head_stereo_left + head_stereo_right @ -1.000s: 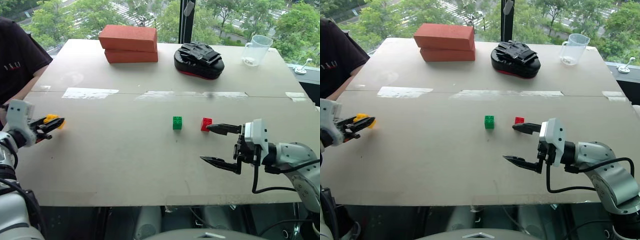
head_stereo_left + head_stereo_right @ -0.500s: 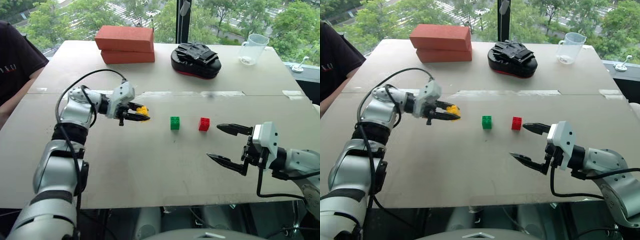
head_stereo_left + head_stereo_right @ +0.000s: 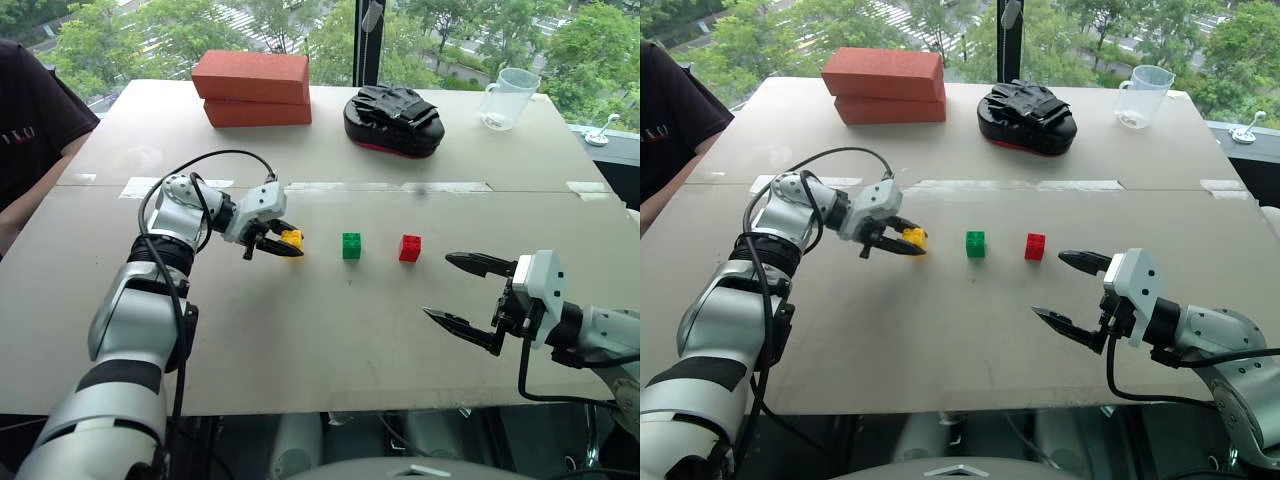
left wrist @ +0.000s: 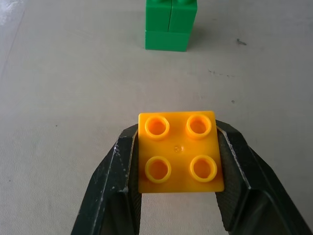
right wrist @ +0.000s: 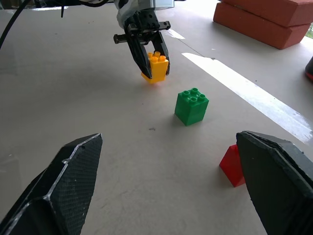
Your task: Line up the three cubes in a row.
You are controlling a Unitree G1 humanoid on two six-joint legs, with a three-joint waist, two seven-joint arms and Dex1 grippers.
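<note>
Clenched between the black fingers of the left gripper (image 3: 283, 245), the yellow cube (image 3: 292, 238) is held just above the table (image 3: 300, 330), to the left of the green cube (image 3: 351, 245) and roughly level with it. The red cube (image 3: 409, 248) is seen on the green cube's other side, apart from it, both standing studs-up on the bare board. In the left wrist view the yellow cube is gripped on two opposite faces, studs toward the camera, and in the right wrist view it is seen tilted, one lower corner nearest the table. The right gripper (image 3: 470, 295) is held spread wide and empty over the right side of the table, its fingertips just to the right of the red cube. Risk is judged to lie in the release: if the cube is let go while tilted, it could tip or roll out of line; if it is set down too far forward or back, the row would be crooked. A nudge of the green cube is also possible if the fingers are carried further right.
</note>
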